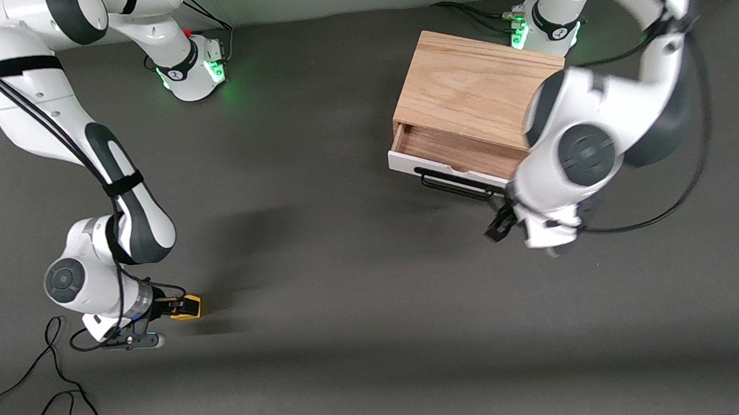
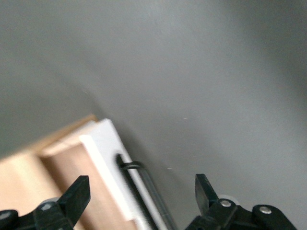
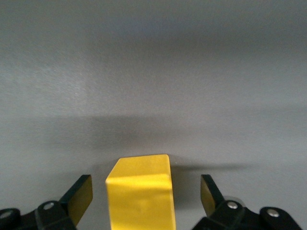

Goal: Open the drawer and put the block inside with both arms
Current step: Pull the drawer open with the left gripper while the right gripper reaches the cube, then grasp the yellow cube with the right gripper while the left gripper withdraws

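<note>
Straddling the block (image 3: 140,191), the right gripper (image 3: 146,196) is standing with its fingers (image 3: 79,196) spread wide, one on each side of the yellow cube and neither pad touching it; nothing is being gripped. The block is sitting on the dark table (image 1: 323,290) at the right arm's end, well apart from the drawer (image 1: 454,151) and nearer to the front camera than it.

It is looking like a small, rigid, light cube with smooth, slightly glossy faces, so it is probably going to be a little slippery; the sensible hold is flat on two parallel side faces, low and centred, since a corner or off-centre pinch may be twisting it out as the pads close.

The left gripper (image 2: 141,191) is hovering just in front of the drawer, over the black bar handle (image 1: 457,186), its fingers likewise parted and holding nothing. The drawer is standing pulled partly out of the oak box (image 1: 472,87), its brown wooden floor showing; it is appearing stiff and shallow, so the cube will likely want setting down gently rather than dropping.
</note>
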`<act>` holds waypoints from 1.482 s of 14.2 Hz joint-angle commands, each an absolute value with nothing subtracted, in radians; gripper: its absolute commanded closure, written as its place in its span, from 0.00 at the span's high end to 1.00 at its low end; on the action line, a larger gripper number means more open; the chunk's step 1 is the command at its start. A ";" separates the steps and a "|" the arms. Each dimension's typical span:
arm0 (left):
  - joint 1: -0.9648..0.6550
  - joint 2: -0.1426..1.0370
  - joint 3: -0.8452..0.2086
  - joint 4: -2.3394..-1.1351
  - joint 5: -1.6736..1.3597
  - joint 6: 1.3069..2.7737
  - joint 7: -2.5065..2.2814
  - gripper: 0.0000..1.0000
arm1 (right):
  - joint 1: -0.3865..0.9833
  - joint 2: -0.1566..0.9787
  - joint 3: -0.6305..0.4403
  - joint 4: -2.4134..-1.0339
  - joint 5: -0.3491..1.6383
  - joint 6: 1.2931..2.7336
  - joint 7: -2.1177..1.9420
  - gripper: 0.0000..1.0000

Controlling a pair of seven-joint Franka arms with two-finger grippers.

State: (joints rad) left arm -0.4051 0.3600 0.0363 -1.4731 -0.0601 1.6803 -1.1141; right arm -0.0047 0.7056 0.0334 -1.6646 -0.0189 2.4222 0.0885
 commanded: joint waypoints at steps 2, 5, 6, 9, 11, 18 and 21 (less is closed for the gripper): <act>-0.312 0.215 0.034 -1.482 -0.017 1.510 -0.847 0.98 | 0.002 0.713 0.032 -1.683 -0.018 2.468 0.118 1.00; -0.226 0.132 0.037 -1.457 -0.003 1.386 -0.643 0.98 | 0.002 0.718 0.031 -1.681 -0.020 2.468 0.117 0.99; -0.201 0.099 0.037 -1.457 0.011 1.361 -0.565 0.98 | 0.002 0.718 0.032 -1.681 -0.021 2.468 0.117 0.95; -0.143 0.031 0.037 -1.457 0.046 1.333 -0.356 0.98 | 0.003 0.718 0.032 -1.678 -0.023 2.468 0.115 0.63; -0.143 0.005 0.037 -1.457 0.089 1.344 -0.266 0.98 | 0.005 0.716 0.032 -1.677 -0.023 2.465 0.115 0.32; -0.141 -0.060 0.037 -1.476 0.107 1.411 -0.132 0.99 | 0.021 0.675 0.038 -1.614 -0.023 2.364 0.121 0.00; -0.133 -0.058 0.035 -1.463 0.098 1.417 -0.114 0.98 | 0.044 0.623 0.038 -1.548 -0.028 2.232 0.123 0.00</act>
State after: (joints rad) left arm -0.1384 -0.0374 0.0371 -1.4548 0.0937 1.4026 -0.1458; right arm 0.0180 0.6767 0.0414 -1.5800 -0.0189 2.3215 0.0936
